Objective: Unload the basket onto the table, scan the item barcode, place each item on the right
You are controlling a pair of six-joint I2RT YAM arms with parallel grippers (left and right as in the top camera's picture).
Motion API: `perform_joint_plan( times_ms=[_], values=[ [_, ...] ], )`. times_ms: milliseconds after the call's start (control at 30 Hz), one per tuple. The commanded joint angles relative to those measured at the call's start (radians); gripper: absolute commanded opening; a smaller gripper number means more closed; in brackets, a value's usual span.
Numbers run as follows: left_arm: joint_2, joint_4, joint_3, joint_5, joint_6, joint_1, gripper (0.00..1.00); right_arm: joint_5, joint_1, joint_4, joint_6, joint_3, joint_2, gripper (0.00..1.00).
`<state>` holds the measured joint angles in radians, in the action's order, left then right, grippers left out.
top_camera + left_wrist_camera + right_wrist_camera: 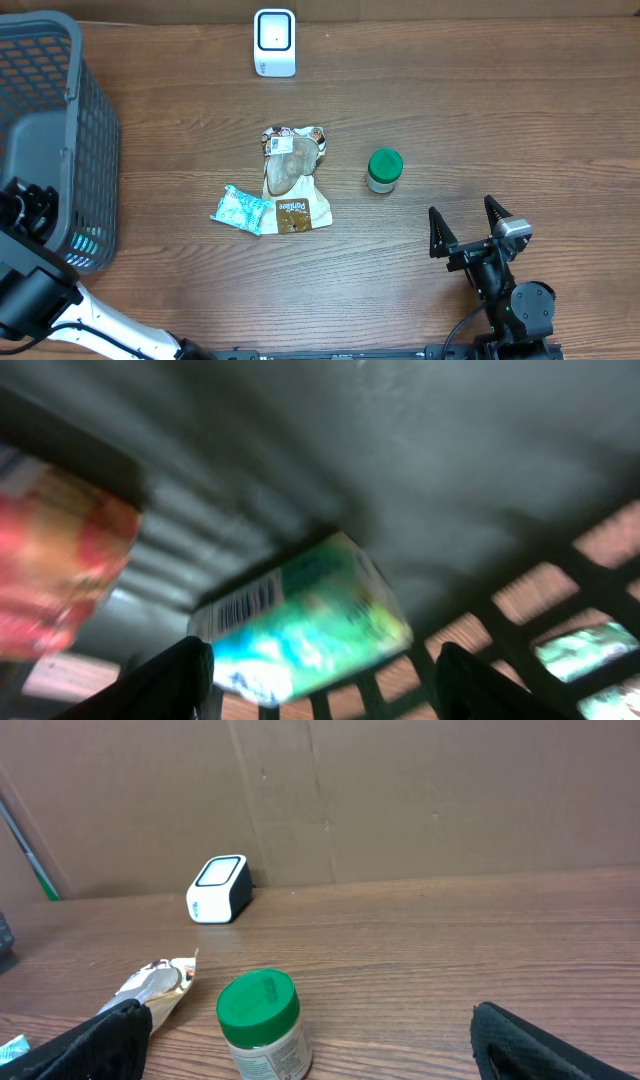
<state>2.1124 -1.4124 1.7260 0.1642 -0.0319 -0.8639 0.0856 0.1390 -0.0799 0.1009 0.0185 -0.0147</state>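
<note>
Down in the basket [95, 150], the left gripper [322, 656] straddles a green barcoded packet [310, 622], jaws apart; the right gripper [462, 209] gapes empty.

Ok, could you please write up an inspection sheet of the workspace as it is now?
Surface: wooden table, nothing spilled.
Job's things: white scanner at the far edge; green box, barcode showing, in the grey basket.
Clutter: snack bag, teal packet and green-lidded jar mid-table; red packet in the basket.
Grippers: left gripper open astride the green box; right gripper open, empty.
Cables: black cable behind the right gripper.
Surroundings: cardboard wall behind the table.
</note>
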Motion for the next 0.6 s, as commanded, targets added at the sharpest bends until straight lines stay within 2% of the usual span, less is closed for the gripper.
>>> perform_joint_plan(
  times_ms=[0, 100, 200, 300, 367, 433, 467, 567],
  values=[
    [0.011, 0.036, -0.068, -0.018, -0.024, 0.003, 0.72, -0.010, 0.004, 0.004, 0.000, -0.011, 0.011, 1.00],
    [0.011, 0.090, -0.120, -0.018, -0.024, 0.003, 0.71, -0.010, 0.004, 0.004, 0.000, -0.011, 0.011, 1.00],
    [0.011, 0.131, -0.152, -0.018, -0.024, 0.006, 0.64, -0.010, 0.004, 0.004, 0.000, -0.011, 0.011, 1.00],
    [0.011, 0.148, -0.162, -0.018, -0.024, 0.010, 0.49, -0.010, 0.004, 0.004, 0.000, -0.011, 0.011, 1.00],
    [0.011, 0.149, -0.162, -0.018, -0.024, 0.011, 0.25, -0.010, 0.004, 0.004, 0.000, -0.011, 0.011, 1.00],
    [0.011, 0.149, -0.161, -0.018, -0.024, 0.011, 0.07, -0.010, 0.004, 0.004, 0.000, -0.011, 0.011, 1.00],
    [0.011, 0.149, -0.161, -0.018, -0.023, 0.010, 0.04, -0.010, 0.004, 0.004, 0.000, -0.011, 0.011, 1.00],
    [0.010, 0.140, -0.146, -0.018, -0.019, 0.011, 0.04, -0.010, 0.004, 0.004, 0.000, -0.011, 0.011, 1.00]
  ],
)
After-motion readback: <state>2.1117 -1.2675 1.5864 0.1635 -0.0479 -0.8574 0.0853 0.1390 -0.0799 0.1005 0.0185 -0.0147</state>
